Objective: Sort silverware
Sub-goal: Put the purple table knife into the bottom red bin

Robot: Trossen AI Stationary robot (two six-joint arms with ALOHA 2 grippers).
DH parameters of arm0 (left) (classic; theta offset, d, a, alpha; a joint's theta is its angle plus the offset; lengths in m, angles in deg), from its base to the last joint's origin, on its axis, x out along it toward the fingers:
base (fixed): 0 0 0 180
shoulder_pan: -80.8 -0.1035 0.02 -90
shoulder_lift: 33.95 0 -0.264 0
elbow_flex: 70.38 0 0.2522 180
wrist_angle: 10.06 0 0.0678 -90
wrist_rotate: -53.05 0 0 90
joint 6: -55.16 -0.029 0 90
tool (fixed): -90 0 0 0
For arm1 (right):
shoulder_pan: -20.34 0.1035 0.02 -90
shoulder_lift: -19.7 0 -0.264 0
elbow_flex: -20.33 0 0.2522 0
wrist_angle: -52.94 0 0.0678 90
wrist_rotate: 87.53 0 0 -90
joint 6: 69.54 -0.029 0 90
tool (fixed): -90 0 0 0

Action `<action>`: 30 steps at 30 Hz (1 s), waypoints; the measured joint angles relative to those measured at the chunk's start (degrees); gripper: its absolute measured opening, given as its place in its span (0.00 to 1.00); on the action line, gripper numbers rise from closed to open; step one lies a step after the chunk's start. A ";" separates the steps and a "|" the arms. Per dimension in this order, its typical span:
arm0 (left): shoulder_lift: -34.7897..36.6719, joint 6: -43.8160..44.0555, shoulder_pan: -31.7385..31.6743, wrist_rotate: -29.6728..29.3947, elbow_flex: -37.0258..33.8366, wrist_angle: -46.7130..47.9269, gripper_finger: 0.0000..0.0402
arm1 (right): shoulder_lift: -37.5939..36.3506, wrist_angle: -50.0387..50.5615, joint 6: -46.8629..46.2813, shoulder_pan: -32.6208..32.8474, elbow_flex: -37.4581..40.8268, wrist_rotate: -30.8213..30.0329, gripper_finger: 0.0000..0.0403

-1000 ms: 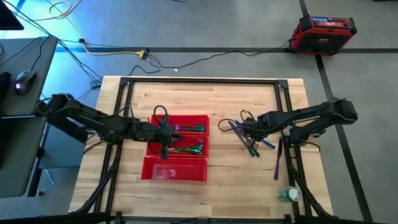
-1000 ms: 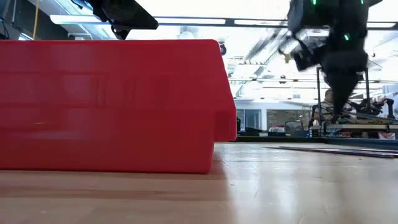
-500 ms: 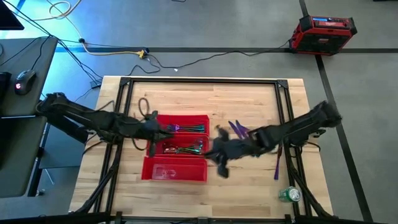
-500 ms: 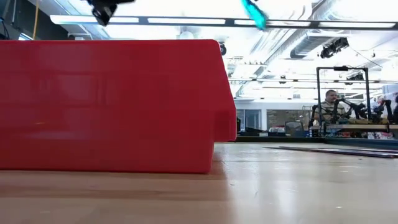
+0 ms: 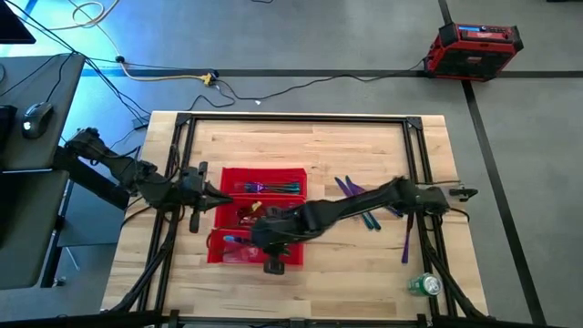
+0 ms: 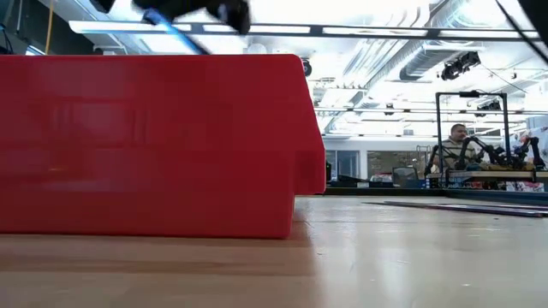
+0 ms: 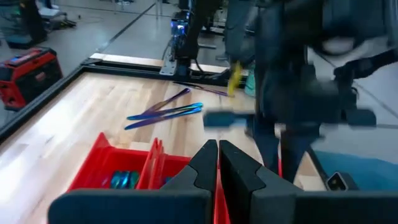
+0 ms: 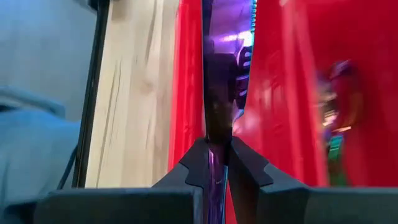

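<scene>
Our right pincer [image 5: 239,240] pinches a thin purple-blue iridescent cutlery piece [image 8: 214,93] over the red three-compartment plastic tray [image 5: 296,172], angled along its near compartment, presumably for dropping. Our left pincer [image 7: 217,163], pressed together and empty, waits beside the tray. More silverware [image 5: 369,217] lies on the wooden worktop [image 5: 319,141].

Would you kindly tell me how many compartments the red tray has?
3, in a row: the far compartment holding cutlery, the middle compartment also holding some, and the near compartment, partly covered by the right arm. None seems hidden.
</scene>
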 joint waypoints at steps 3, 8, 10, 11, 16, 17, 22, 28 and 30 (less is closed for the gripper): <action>-0.17 -0.02 0.99 -1.18 0.00 0.39 0.00 | 3.72 1.66 -0.01 -0.65 -2.33 3.73 0.04; -0.22 -0.04 1.34 -2.11 0.00 0.55 0.00 | 3.76 0.90 -1.02 -1.97 2.37 6.34 0.04; -0.20 -0.06 1.32 -2.85 0.00 0.54 0.00 | 3.76 1.04 -0.80 -2.47 3.29 6.16 0.04; -0.20 -0.06 1.32 -3.06 0.00 0.59 0.00 | 3.76 0.84 -0.21 -2.66 3.80 6.11 0.04; -0.22 -0.06 1.32 -3.24 0.00 0.60 0.00 | 3.67 0.98 0.63 -3.49 6.10 5.22 0.06; -0.22 -0.06 1.32 -3.24 0.00 0.61 0.00 | 3.67 0.92 0.63 -3.64 6.63 5.23 0.08; -0.22 -0.08 1.32 -3.23 0.00 0.86 0.00 | 3.67 0.77 1.97 -4.52 7.62 5.57 0.12; -0.22 -0.10 1.32 -3.23 0.00 0.98 0.00 | 3.67 -1.53 4.59 -4.76 6.87 5.09 0.16; -0.22 -0.10 1.32 -3.21 0.00 1.00 0.00 | 3.59 -2.36 4.69 -4.73 6.75 5.11 0.19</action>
